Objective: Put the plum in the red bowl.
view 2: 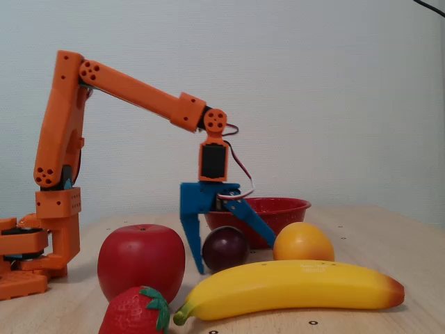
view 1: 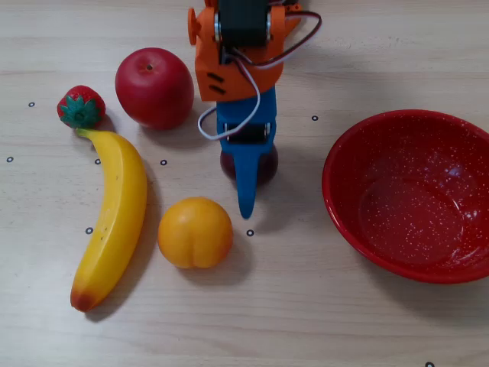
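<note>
The plum [view 1: 268,166] is a small dark maroon fruit on the table, mostly hidden under the gripper in the fixed view from above. In the fixed view from the side the plum [view 2: 225,248] sits between the two blue fingers. The gripper [view 1: 246,176] is lowered over it and open. In the side view the gripper [view 2: 235,256] has one finger upright at the plum's left and the other slanting away to its right. The red bowl [view 1: 348,214] with white speckles stands empty to the right of the plum; it shows behind the gripper in the side view [view 2: 292,207].
A red apple [view 1: 154,87], a strawberry [view 1: 81,107], a banana [view 1: 114,218] and an orange fruit [view 1: 195,232] lie left of and below the plum. The orange arm [view 2: 132,90] reaches in from its base [view 2: 42,236].
</note>
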